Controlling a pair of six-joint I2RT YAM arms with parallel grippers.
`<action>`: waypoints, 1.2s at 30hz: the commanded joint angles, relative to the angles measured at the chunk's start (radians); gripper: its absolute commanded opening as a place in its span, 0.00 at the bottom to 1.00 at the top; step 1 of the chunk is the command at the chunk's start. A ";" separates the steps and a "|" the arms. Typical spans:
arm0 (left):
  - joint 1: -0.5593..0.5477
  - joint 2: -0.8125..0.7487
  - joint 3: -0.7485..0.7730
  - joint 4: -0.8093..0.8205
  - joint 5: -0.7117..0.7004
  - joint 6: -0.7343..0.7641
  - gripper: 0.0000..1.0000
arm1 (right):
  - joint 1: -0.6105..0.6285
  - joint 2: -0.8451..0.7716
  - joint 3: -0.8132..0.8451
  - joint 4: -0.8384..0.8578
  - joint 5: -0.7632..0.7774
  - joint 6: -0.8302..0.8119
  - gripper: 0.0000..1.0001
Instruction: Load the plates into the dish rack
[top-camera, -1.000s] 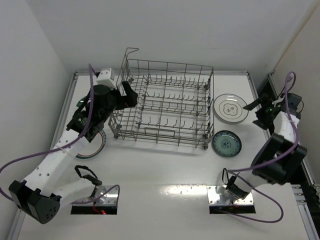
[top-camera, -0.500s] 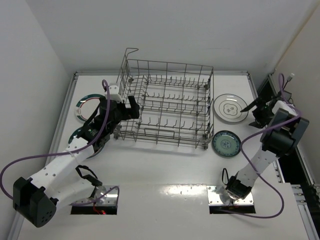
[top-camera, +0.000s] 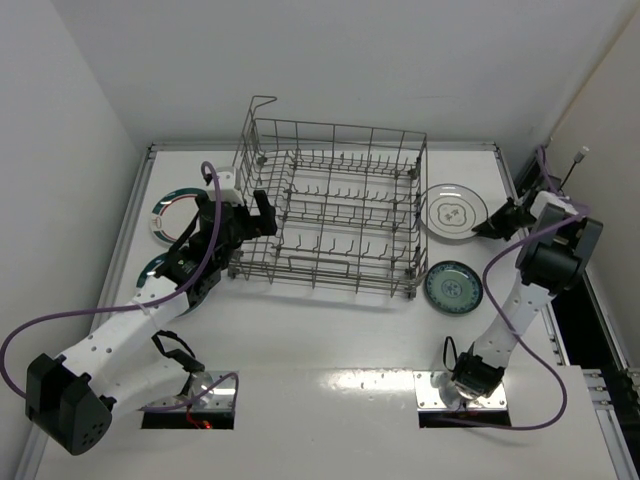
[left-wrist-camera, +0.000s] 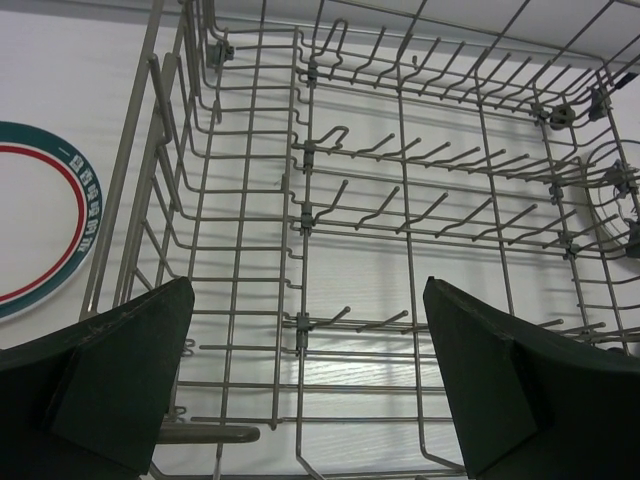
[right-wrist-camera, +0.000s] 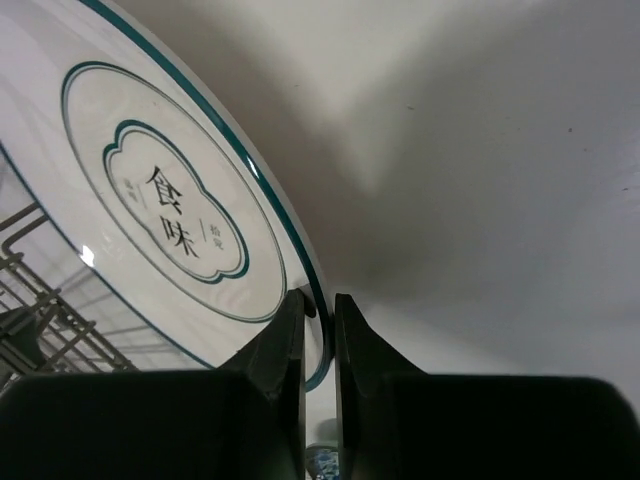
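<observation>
Step in hand: right pincer (right-wrist-camera: 318, 318) pinches the rim of the centre-pattern plate (right-wrist-camera: 170, 215), fingers pressed onto its edge. The plate sits just beside the right wall of the dish rack (top-camera: 322, 272).

Judgement: hold the rim firmly, turn the plate upright and lower it between two tines without knocking wire — a thin edge grip may slip.

The left pincer (left-wrist-camera: 310, 375) hangs spread over the rack's left end, holding nothing. The teal plate (top-camera: 453, 286) lies on the counter (top-camera: 330, 340) near the right pincer; a banded plate (top-camera: 172, 212) lies left of the rack.
</observation>
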 joint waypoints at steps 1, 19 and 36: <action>-0.012 -0.014 -0.017 -0.007 -0.024 -0.014 0.99 | 0.021 -0.036 0.017 -0.051 0.142 -0.035 0.00; -0.012 0.006 -0.027 -0.007 -0.021 -0.024 0.99 | 0.292 -0.812 0.221 -0.265 0.587 -0.052 0.00; -0.012 0.024 -0.027 -0.007 -0.021 -0.024 0.99 | 0.845 -0.906 -0.018 -0.350 0.985 0.059 0.00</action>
